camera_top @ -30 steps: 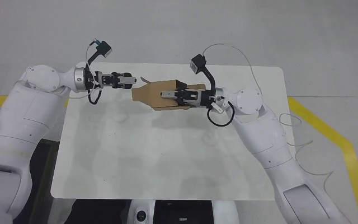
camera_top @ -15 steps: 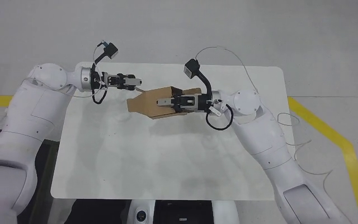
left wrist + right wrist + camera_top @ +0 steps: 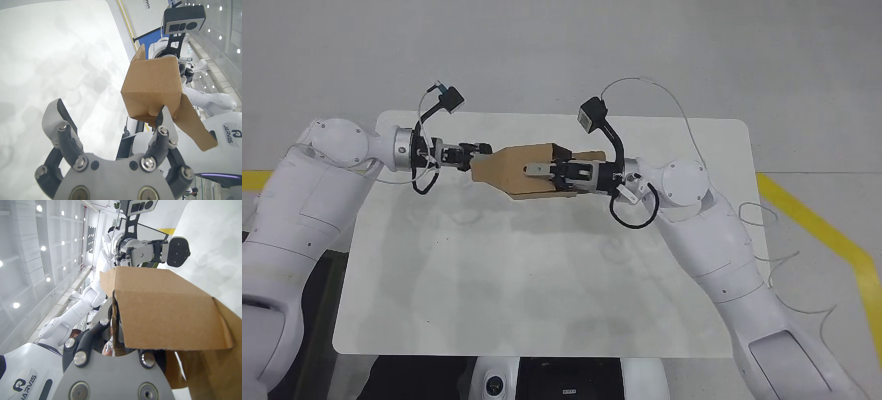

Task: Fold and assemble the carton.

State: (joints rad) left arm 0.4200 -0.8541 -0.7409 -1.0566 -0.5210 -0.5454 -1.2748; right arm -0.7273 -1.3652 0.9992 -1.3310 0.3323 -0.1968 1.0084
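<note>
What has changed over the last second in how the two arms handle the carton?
The right gripper swung the carton toward the robot, then back. The left gripper, open, closed in on the carton's end. The right gripper kept its hold throughout.

A robotics lab: white table, yellow floor tape, ceiling spotlights.

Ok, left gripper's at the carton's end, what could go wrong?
The carton hangs above the table from the right gripper alone, by one wall; a push may twist or slip it. The open left gripper sits at the end panel beside a loose flap; it may snag and crease it.
</note>
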